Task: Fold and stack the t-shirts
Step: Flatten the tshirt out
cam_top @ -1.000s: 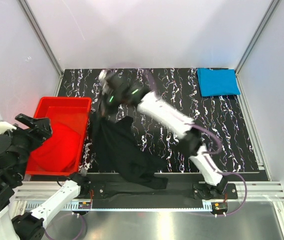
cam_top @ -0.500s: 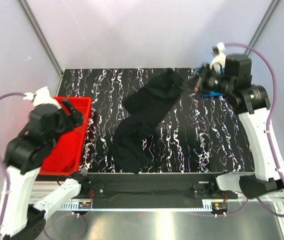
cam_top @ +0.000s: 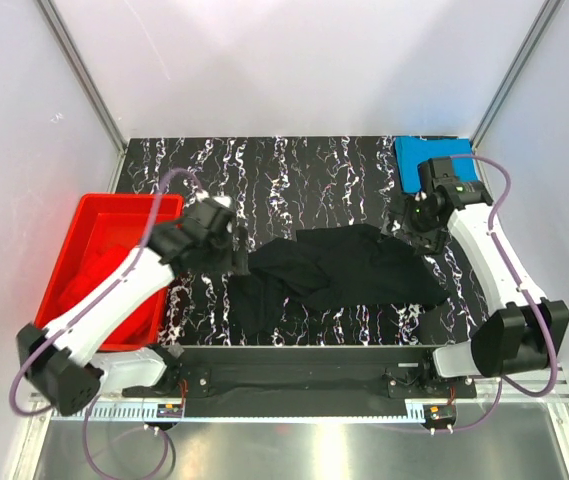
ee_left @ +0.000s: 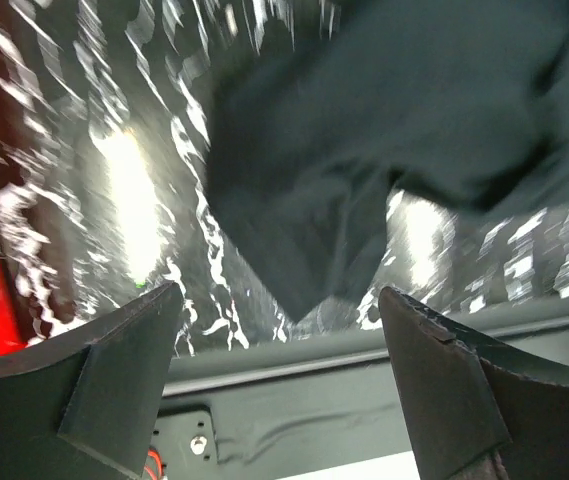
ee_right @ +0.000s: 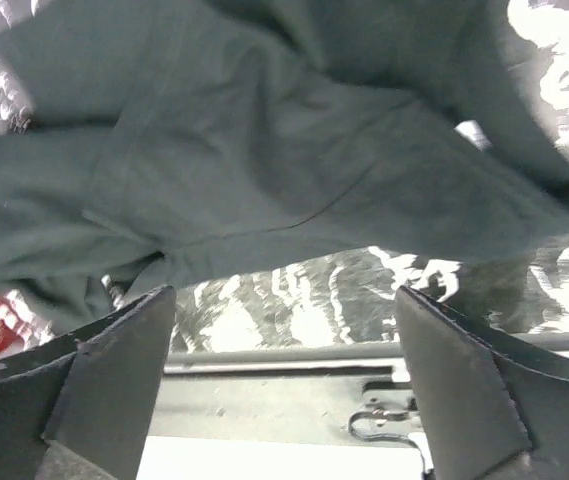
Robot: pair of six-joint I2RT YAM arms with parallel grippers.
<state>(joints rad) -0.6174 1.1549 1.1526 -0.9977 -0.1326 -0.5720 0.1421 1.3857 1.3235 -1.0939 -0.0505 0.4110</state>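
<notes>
My left gripper (ee_left: pixel 276 296) and right gripper (ee_right: pixel 284 292) are spread, empty; I should flatten the crumpled black t-shirt (cam_top: pixel 354 270) before folding.

Red tub (cam_top: pixel 114 203), black marbled tabletop (cam_top: pixel 304 180)

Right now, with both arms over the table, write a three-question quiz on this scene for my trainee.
1. True or false: the black t-shirt lies neatly folded.
2. Where is the blue t-shirt? A: unfolded at the near left corner. B: folded at the far right corner of the table. C: under the black t-shirt.
3. Fill in: the left gripper and the right gripper both have jaws that stand ____.
Key: 1 false, it lies rumpled and spread out. 2 B. 3 open, with nothing between them.
</notes>
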